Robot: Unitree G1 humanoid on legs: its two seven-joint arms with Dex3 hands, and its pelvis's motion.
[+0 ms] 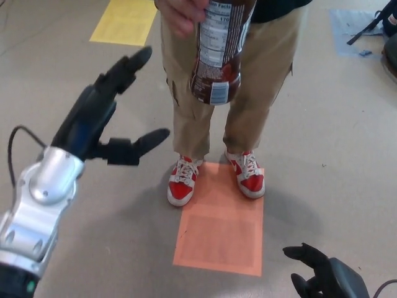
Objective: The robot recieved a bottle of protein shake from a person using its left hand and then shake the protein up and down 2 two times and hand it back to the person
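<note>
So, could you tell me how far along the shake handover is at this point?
Nothing is finished yet. The protein shake bottle is in the person's hand. The left hand is raised beside it, fingers spread, not touching. The right hand hangs low. Taking, shaking twice and returning all remain.

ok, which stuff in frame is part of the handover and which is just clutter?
Part of the job:
- protein shake bottle, held by the person's hand
- left hand, open, raised toward it

Just lying about:
- orange floor sheet
- yellow floor sheet
- blue floor sheet
- right hand, idle, low
</note>
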